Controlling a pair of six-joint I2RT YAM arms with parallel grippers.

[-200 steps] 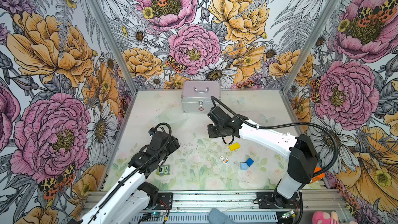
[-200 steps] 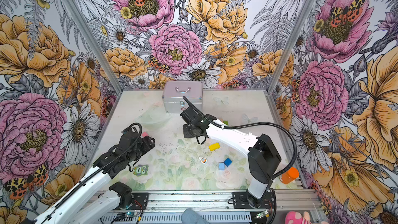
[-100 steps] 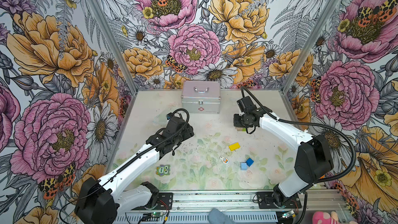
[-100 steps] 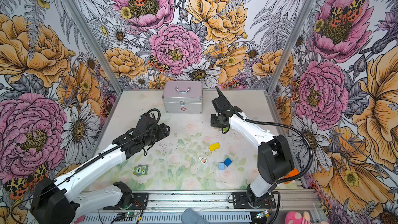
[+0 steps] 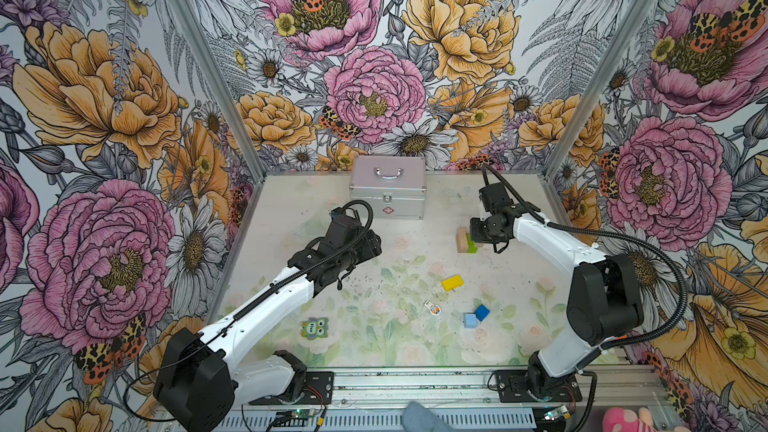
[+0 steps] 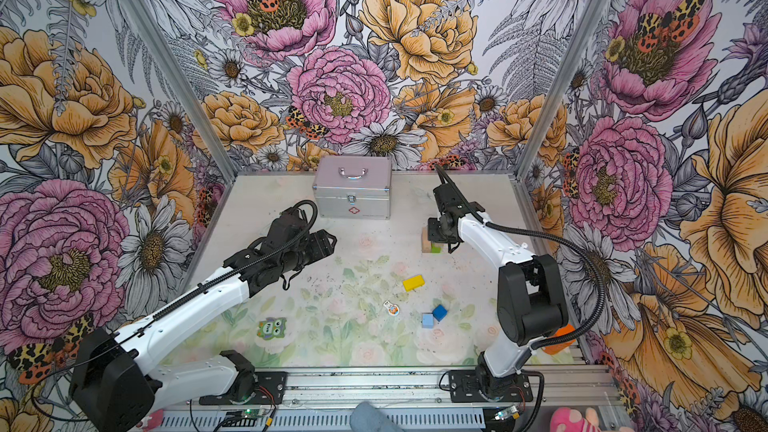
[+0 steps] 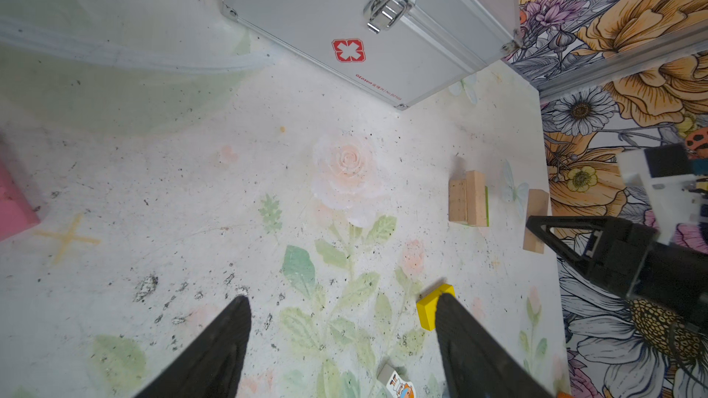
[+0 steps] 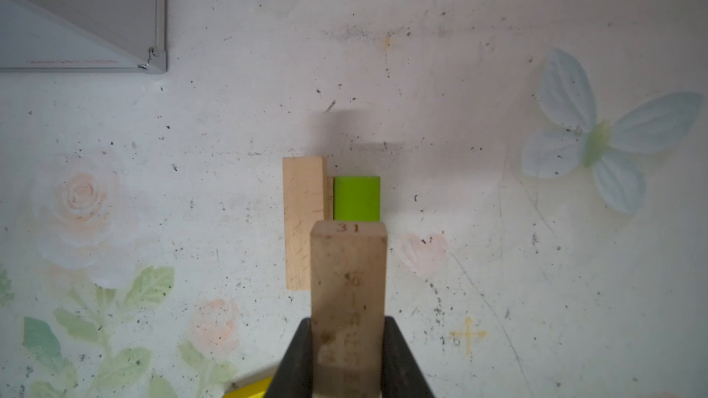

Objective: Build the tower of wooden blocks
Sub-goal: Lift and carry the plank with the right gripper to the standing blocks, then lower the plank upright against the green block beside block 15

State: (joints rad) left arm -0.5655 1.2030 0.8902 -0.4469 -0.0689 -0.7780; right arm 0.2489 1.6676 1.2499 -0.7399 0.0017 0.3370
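My right gripper (image 8: 348,338) is shut on a tan wood block (image 8: 348,292), held level just over the back right of the table. Below it a green block (image 8: 357,197) lies against a tan block (image 8: 302,220); both top views show this group (image 5: 460,239) (image 6: 427,241). My left gripper (image 7: 341,300) is open with nothing between its fingers, hovering left of centre (image 5: 372,243). Loose on the table are a yellow block (image 5: 452,282), a dark blue cube (image 5: 482,312) and a light blue cube (image 5: 470,320). No standing tower shows.
A silver metal case (image 5: 387,189) stands at the back centre. A small cartoon figure piece (image 5: 432,307) and a green owl piece (image 5: 314,328) lie near the front. A pink block (image 7: 11,204) shows at the edge of the left wrist view.
The right arm carried the tan block from the table's centre to the back right, over the green and tan blocks. The left arm swung from the front left toward the middle.
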